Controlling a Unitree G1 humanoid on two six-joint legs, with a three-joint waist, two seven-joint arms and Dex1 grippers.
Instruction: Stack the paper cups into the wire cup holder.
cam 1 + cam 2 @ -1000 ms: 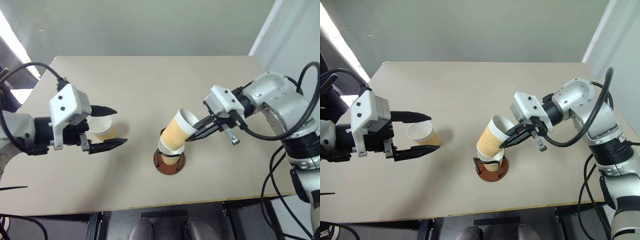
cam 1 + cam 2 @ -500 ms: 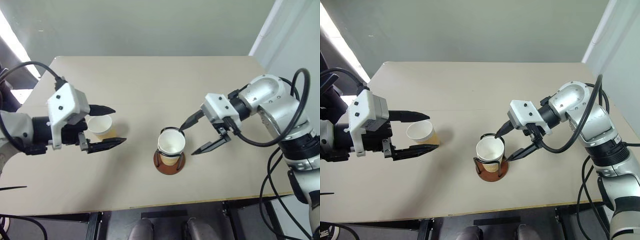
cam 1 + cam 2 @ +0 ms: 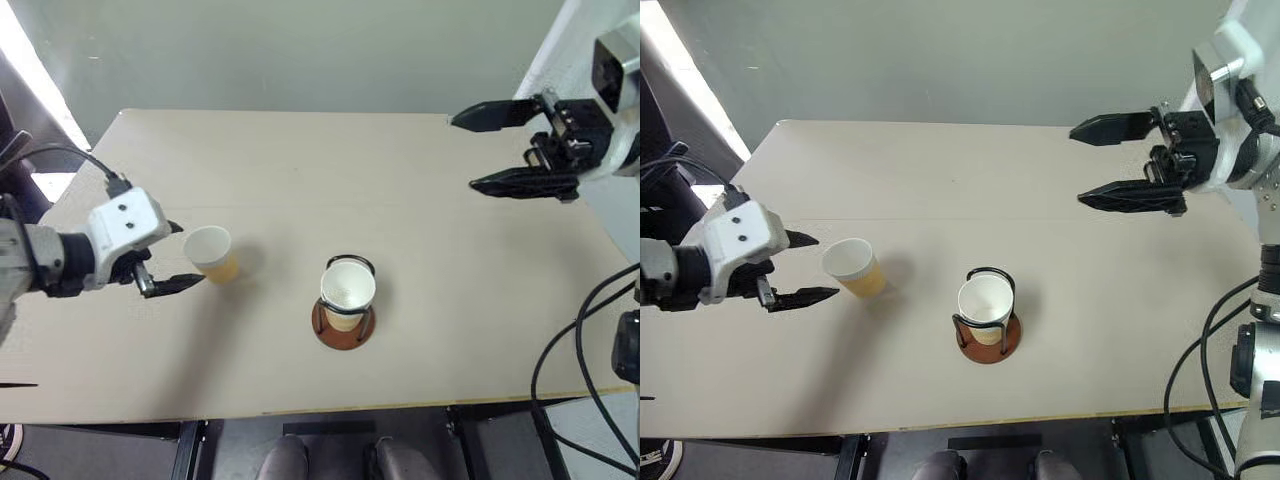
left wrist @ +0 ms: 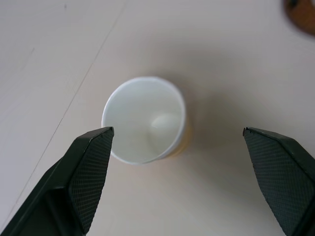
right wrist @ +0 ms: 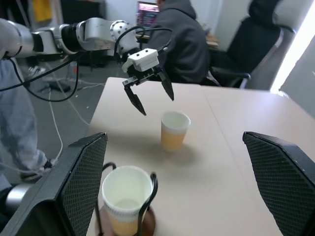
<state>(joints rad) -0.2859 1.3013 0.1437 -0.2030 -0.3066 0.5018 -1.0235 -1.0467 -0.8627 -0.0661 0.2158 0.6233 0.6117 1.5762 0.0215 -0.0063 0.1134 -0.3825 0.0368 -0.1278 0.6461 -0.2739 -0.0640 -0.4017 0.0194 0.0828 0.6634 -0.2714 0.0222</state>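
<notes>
One loose paper cup (image 3: 212, 253) stands upright on the table's left side, yellow-orange outside and white inside. My left gripper (image 3: 186, 255) is open, its fingertips just short of that cup and not touching it; in the left wrist view the cup (image 4: 145, 125) sits ahead between the spread fingers (image 4: 91, 167). The wire cup holder (image 3: 343, 328) stands at mid-table on its reddish-brown base, with a stack of paper cups (image 3: 347, 290) upright inside its black loops. My right gripper (image 3: 462, 152) hangs open and empty, high above the far right of the table.
The beige table (image 3: 300, 160) ends near the robot at its front edge. In the right wrist view a person in a dark hoodie (image 5: 179, 44) sits beyond the table's left end, beside a black chair (image 5: 251, 49). Cables trail off both arms.
My right gripper opened and let go of the tilted cup, which now sits upright in the holder, then rose away to the right. The left gripper drew back left from the loose cup.
</notes>
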